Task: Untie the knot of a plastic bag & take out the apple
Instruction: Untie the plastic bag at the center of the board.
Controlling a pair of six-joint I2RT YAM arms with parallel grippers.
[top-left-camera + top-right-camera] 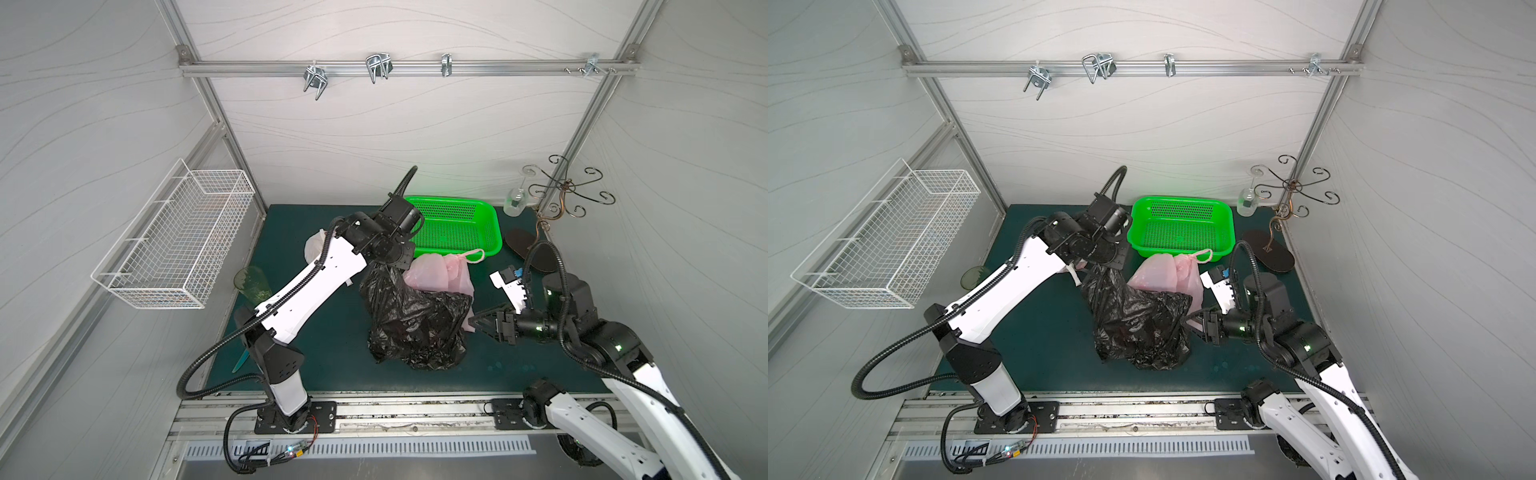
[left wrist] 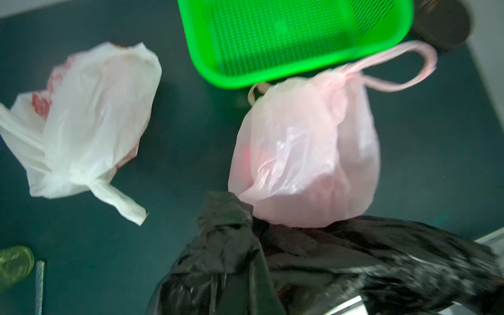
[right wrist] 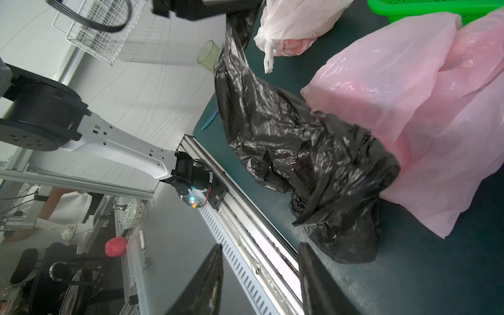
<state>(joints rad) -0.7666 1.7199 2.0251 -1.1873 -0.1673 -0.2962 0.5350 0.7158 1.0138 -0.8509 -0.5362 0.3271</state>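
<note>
The crumpled black plastic bag (image 1: pixel 415 320) sits in the middle of the dark green table (image 1: pixel 324 353). Its twisted neck is drawn upward and clenched in the left pincer (image 1: pixel 384 266). A translucent pink plastic bag (image 1: pixel 440 274) leans against its far side, touching it. The right pincer (image 3: pixel 259 245) hangs released just beside the black bag, grasping nothing. A bright green perforated plastic basket (image 1: pixel 457 224) lies behind the bags.

Three plastic bags: one black bag (image 1: pixel 415 320), one pink bag (image 1: pixel 440 274), one white bag (image 1: pixel 313 245). One green perforated basket (image 1: pixel 453 232), one white wire basket (image 1: pixel 174 245), one green cup (image 1: pixel 251 284), one wine glass (image 1: pixel 515 201), one scrolled metal stand (image 1: pixel 569 187), four metal hooks (image 1: pixel 378 66), two robot arms (image 1: pixel 307 286).
</note>
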